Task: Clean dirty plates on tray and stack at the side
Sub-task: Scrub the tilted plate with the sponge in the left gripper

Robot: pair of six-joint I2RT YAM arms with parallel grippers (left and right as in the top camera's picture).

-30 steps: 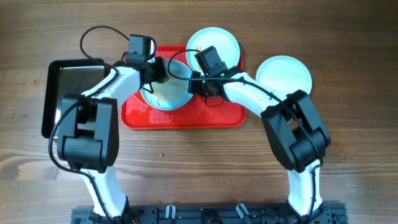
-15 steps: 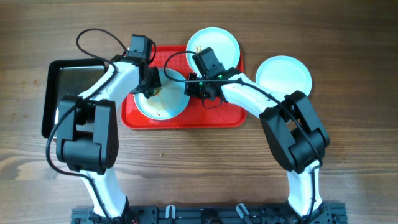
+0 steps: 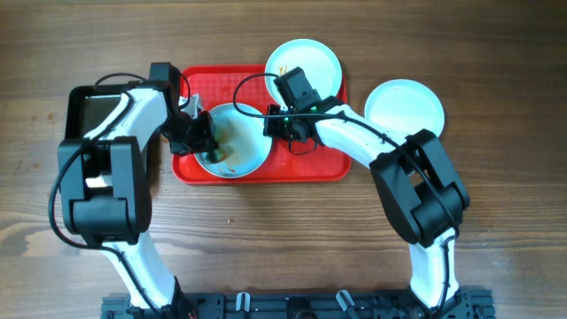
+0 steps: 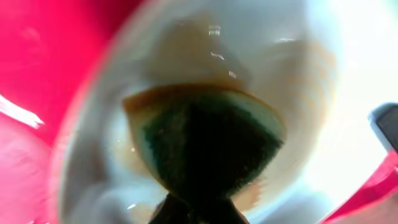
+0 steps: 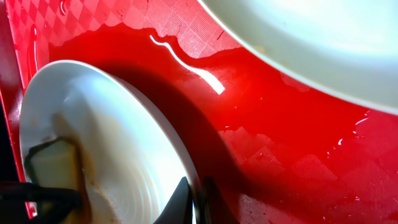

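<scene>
A dirty pale plate (image 3: 237, 142) with brown sauce smears is held tilted over the red tray (image 3: 310, 165). My right gripper (image 3: 270, 124) is shut on its right rim; the rim shows between the fingers in the right wrist view (image 5: 198, 199). My left gripper (image 3: 199, 137) is shut on a green-and-yellow sponge (image 4: 208, 137) pressed against the plate's inside (image 4: 292, 81). The sponge also shows in the right wrist view (image 5: 53, 165). A second plate (image 3: 306, 64) lies at the tray's far right corner. A third plate (image 3: 404, 107) lies on the table right of the tray.
A black metal tray (image 3: 89, 133) sits on the wooden table left of the red tray, under my left arm. The red tray's floor is wet (image 5: 261, 106).
My left gripper swept with the sponge from the plate's upper left down to its lower left. The plate shifted a little toward the tray's front. The right gripper kept its grip.
</scene>
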